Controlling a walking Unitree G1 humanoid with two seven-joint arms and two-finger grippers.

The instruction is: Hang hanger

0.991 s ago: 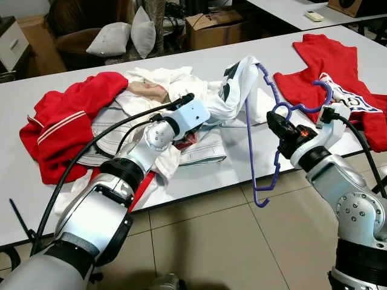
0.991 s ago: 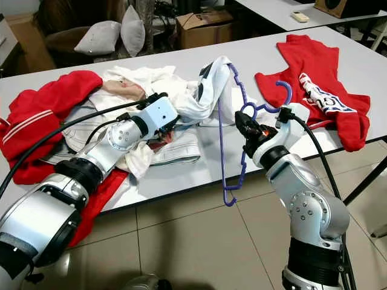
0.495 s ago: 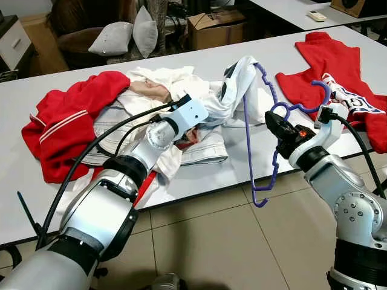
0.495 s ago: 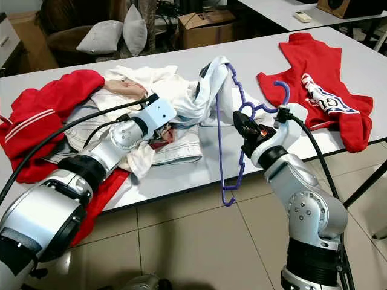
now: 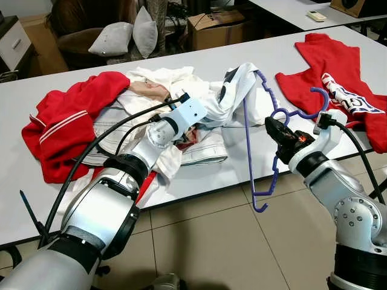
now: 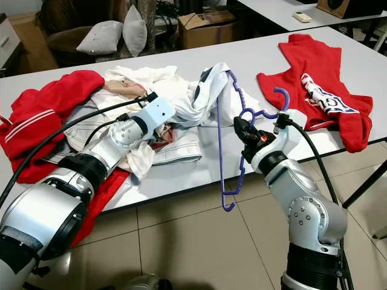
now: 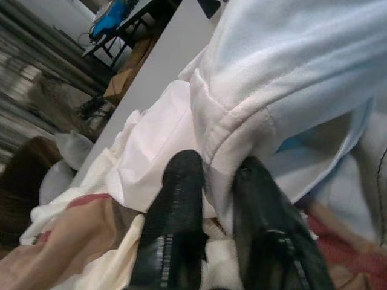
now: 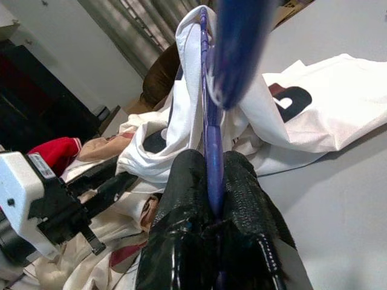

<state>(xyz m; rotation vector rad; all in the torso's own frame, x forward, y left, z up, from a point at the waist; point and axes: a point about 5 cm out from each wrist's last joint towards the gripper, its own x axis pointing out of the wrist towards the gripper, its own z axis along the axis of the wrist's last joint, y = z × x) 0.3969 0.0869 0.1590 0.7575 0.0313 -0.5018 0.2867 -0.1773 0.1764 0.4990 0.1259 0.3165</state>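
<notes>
White laminate forms the long table (image 5: 199, 181), much of its top hidden under a heap of clothes: a red garment (image 5: 66, 121) at the robot's left, pale jeans (image 5: 202, 148) and cream cloth in the middle, and a second red garment (image 5: 338, 84) far right, cut off by the frame edge. A white garment (image 5: 239, 90) with dark markings is lifted off the heap, draped over one shoulder of the purple hanger (image 5: 251, 151), which stands on end, its lower corner hanging past the table edge above the tiled floor. The cloth drapes over the hanger's top corner. The left gripper (image 7: 211, 211) is just above the heap; its two fingers are nearly together, pinching a seamed fold of the white garment. The right gripper (image 8: 211, 193) sits beside the table edge, fingers clamped tight on the hanger's thin bar below the hook (image 5: 305, 106).
</notes>
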